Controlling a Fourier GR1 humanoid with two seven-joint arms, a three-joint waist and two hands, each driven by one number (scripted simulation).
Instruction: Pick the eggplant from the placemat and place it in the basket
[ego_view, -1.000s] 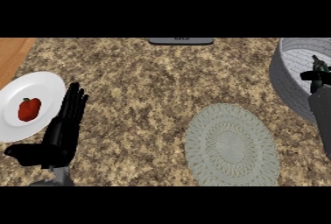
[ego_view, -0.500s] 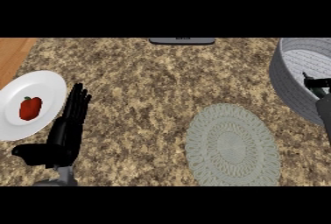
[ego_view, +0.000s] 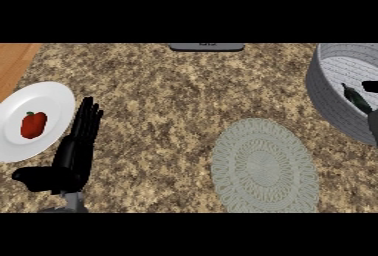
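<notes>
The eggplant (ego_view: 357, 100), dark and slim with a greenish stem end, lies inside the grey basket (ego_view: 325, 95) at the right edge. The round grey-green woven placemat (ego_view: 264, 167) at lower right of centre has nothing on it. Of my right hand (ego_view: 371, 86) only a black sliver shows at the right border, just above the eggplant, with a piece of grey forearm below it. My left hand (ego_view: 77, 145) rests open at the lower left, fingers straight and pointing up, beside the white plate.
A white plate (ego_view: 22, 150) at the left edge carries a red pepper (ego_view: 33, 125). A dark flat object (ego_view: 207, 47) sits at the counter's far edge. A wooden strip (ego_view: 15, 57) shows at the top left.
My right hand has drawn back to the right, almost out of view, and the eggplant now lies in the basket by itself. The left hand has stayed put.
</notes>
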